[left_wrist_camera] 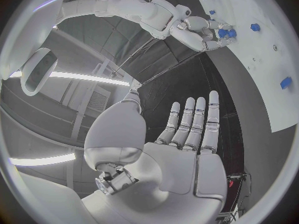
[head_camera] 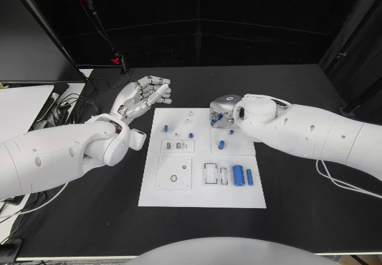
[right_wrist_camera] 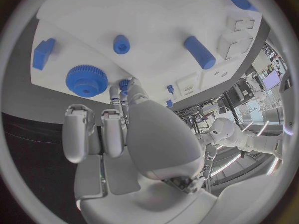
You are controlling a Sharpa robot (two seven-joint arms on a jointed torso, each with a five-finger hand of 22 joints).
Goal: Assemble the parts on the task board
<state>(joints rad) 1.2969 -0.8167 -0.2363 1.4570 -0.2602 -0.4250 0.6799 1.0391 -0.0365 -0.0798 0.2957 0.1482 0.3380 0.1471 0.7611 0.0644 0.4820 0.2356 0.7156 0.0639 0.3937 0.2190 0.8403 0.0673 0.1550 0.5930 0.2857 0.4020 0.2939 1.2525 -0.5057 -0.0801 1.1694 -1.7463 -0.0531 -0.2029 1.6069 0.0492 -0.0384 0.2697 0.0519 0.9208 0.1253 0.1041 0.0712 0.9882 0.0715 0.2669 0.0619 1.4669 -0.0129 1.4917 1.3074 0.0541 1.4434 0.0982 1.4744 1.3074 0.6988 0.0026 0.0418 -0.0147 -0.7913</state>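
Nearest on the flat white rectangular task board (head_camera: pixel 159 196): near-left corner bare, then a square recessed plate with a round hole (head_camera: pixel 174 173) left of centre. Beside it a white slotted rectangular block (head_camera: pixel 211 173), then a fat blue cylinder lying on its side (head_camera: pixel 237 175) and a thin blue rod (head_camera: pixel 249 176) just beside that, both pointing near to far.

Mid-board: small white block with two square sockets (head_camera: pixel 178 146) on the left; short blue peg (head_camera: pixel 221 145) to its right. Further up, small blue pegs standing (head_camera: pixel 165 128) and (head_camera: pixel 191 134) on the left half.

Left hand (head_camera: pixel 143 96) off the board, over the black table (head_camera: pixel 95 221) beside the board's far-left corner. Palm open, fingers (left_wrist_camera: pixel 210 114) straight and close side by side, holding nothing, touching nothing.

Right hand (head_camera: pixel 225 110) over the board's far-right corner, fingers curled down towards the surface. In the right wrist view, fingertips (right_wrist_camera: pixel 124 92) bunched together around a small blue part (right_wrist_camera: pixel 124 84); looks pinched, but contact partly hidden by the palm. Flat blue toothed gear (right_wrist_camera: pixel 86 80) lying on the board just beside those fingers, blue rectangular block (right_wrist_camera: pixel 44 54) further along near the board edge. Beyond the fingers, a round blue peg (right_wrist_camera: pixel 121 44) upright and a longer blue cylinder (right_wrist_camera: pixel 199 52).
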